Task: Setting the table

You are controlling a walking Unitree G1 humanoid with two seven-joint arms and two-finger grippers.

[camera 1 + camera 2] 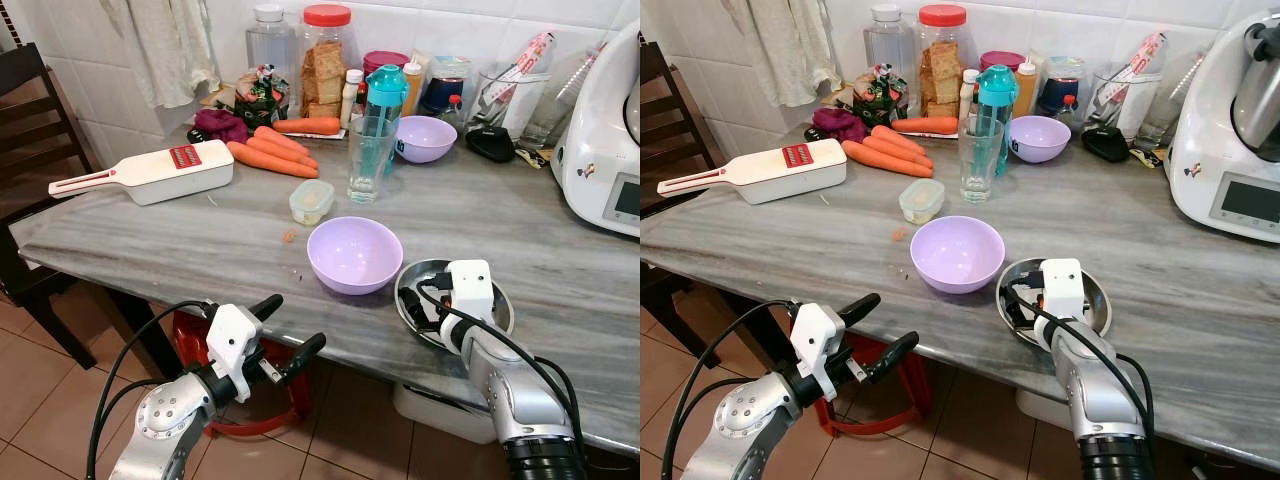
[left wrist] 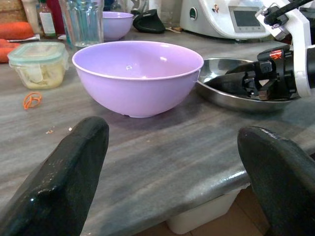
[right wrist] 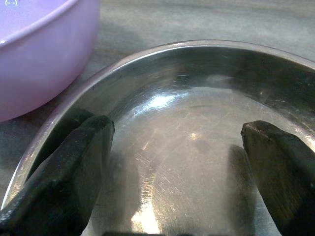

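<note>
A lilac bowl (image 1: 355, 254) sits near the front edge of the grey tabletop (image 1: 180, 235), a steel dish (image 1: 415, 280) touching its right side. The right claw (image 3: 177, 162), fingers apart, hovers inside the dish. The left claw (image 1: 288, 325), also apart, hangs slightly higher than the tabletop's near edge.

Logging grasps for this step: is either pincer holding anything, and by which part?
Nothing is held. The right pincer is open over the steel plate; the left pincer is open off the table edge.

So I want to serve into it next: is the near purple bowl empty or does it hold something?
Empty. The near purple bowl stands upright beside the steel plate, its inside bare.
</note>
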